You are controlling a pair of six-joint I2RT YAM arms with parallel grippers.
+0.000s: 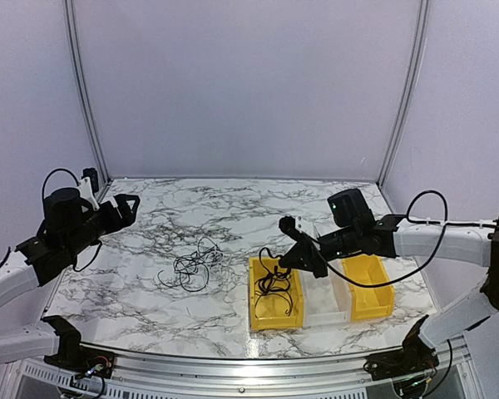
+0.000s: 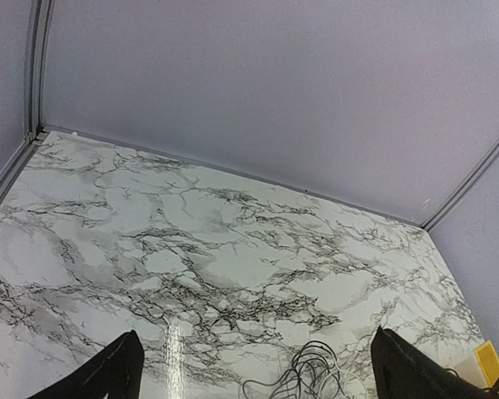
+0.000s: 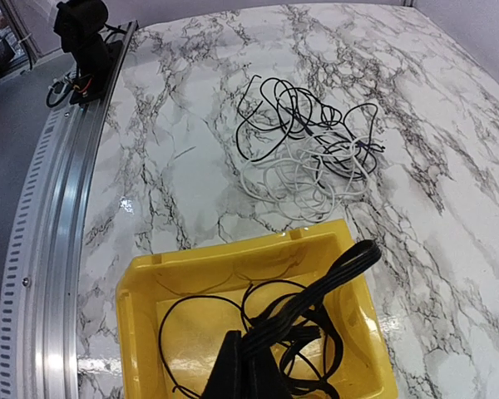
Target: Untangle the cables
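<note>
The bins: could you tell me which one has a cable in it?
The yellow bin nearest the table's middle: a black cable hangs into it from the shut right gripper. The white bin and the other yellow bin show none.

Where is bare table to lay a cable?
Bare: the table from back wall to the tangle, and the near strip left of the yellow bin. Crowded: that bin, where the right claw holds a black cable.

Bright, even, diffuse light from overhead; shadows faint & soft. Glossy tabletop [image 2: 233,249] throws small glare streaks in both wrist views. Top view a bit soft, frame posts [image 1: 85,91] bow at edges (wide lens). Right wrist view sharp, cables [image 3: 303,137] crisp. Up close, fingers [image 2: 108,378] of left gripper [image 2: 254,378] dark, slightly blurred.
</note>
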